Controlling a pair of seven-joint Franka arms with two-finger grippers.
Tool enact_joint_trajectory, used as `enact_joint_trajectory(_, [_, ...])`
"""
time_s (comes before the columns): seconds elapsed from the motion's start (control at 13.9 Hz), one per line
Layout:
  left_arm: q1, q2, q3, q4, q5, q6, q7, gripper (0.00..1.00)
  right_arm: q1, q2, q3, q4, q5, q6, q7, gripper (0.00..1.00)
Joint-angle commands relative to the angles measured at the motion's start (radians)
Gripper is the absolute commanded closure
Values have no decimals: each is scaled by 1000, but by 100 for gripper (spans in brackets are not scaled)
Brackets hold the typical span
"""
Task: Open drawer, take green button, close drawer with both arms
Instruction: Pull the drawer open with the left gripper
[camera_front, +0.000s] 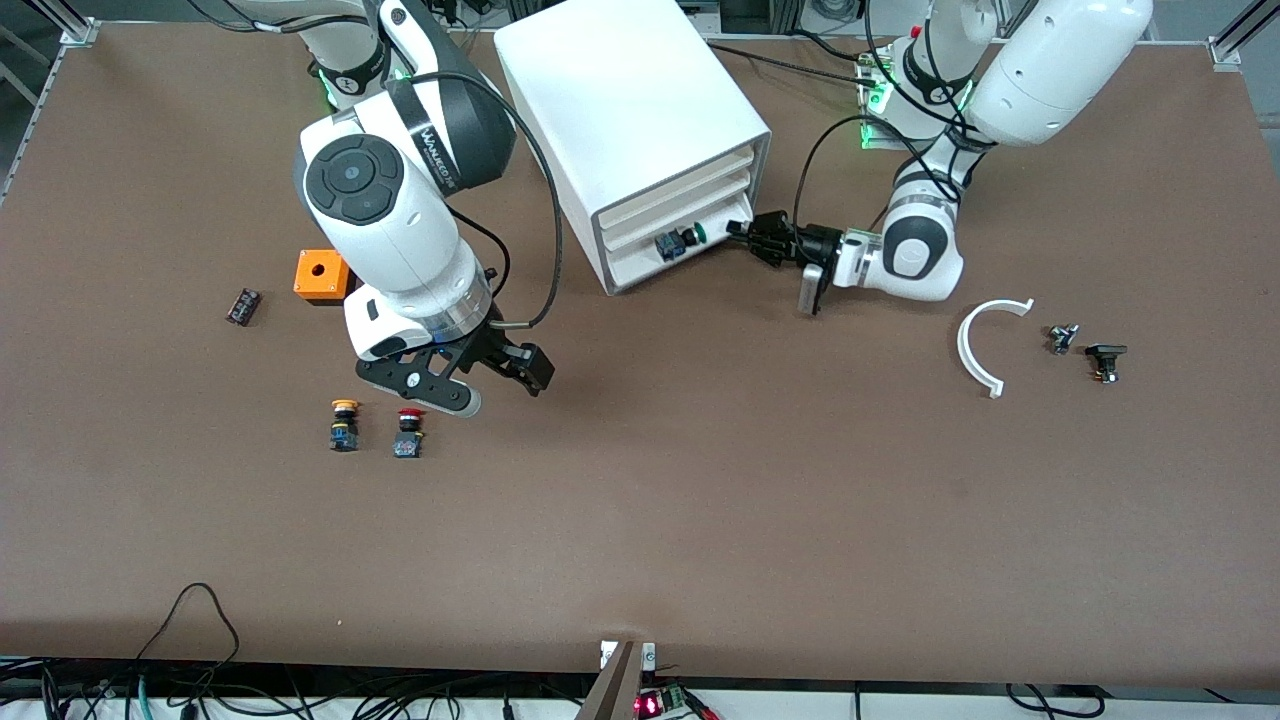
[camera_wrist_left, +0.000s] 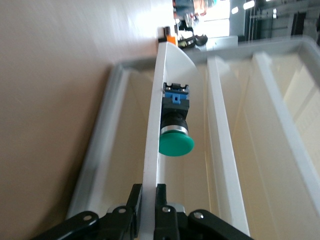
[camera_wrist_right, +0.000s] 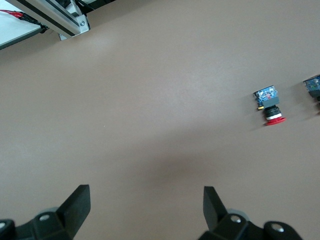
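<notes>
The left gripper (camera_wrist_left: 146, 210) pinched the drawer (camera_wrist_left: 152, 135) front edge between shut fingers (camera_wrist_left: 134, 200); the button (camera_wrist_left: 175, 125) lay inside, just past them. The right gripper (camera_wrist_right: 145, 210) hung wide over the desk (camera_front: 700, 480).

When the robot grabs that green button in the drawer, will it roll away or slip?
The green button lies on its side in the drawer, and its round cap might let it roll a bit. Its boxy blue-and-black body would probably stop that. It looks small and hard, so probably light, with flat sides for fingers to pinch.
</notes>
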Motion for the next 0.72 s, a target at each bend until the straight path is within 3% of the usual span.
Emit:
enact_joint_trajectory(0.0, [3, 8, 41, 96, 26, 2, -94, 100, 3, 16, -3, 35, 17, -12, 3, 0])
enact_joint_trajectory(0.14, [6, 23, 73, 166, 111, 2, -157, 100, 4, 18, -5, 35, 17, -12, 5, 0])
enact_joint_trajectory(0.43, [11, 33, 97, 217, 140, 1, -214, 100, 42, 25, -3, 33, 25, -9, 112, 0])
enact_joint_trajectory(0.5, [11, 33, 96, 219, 140, 1, -226, 62, 56, 33, -3, 34, 25, 2, 168, 0])
enact_joint_trajectory(0.58, [14, 33, 96, 219, 140, 1, -228, 6, 79, 41, -3, 33, 25, 23, 221, 0])
enact_joint_trajectory(0.65, [15, 33, 96, 219, 140, -5, -228, 0, 101, 51, -5, 34, 23, 37, 274, 0])
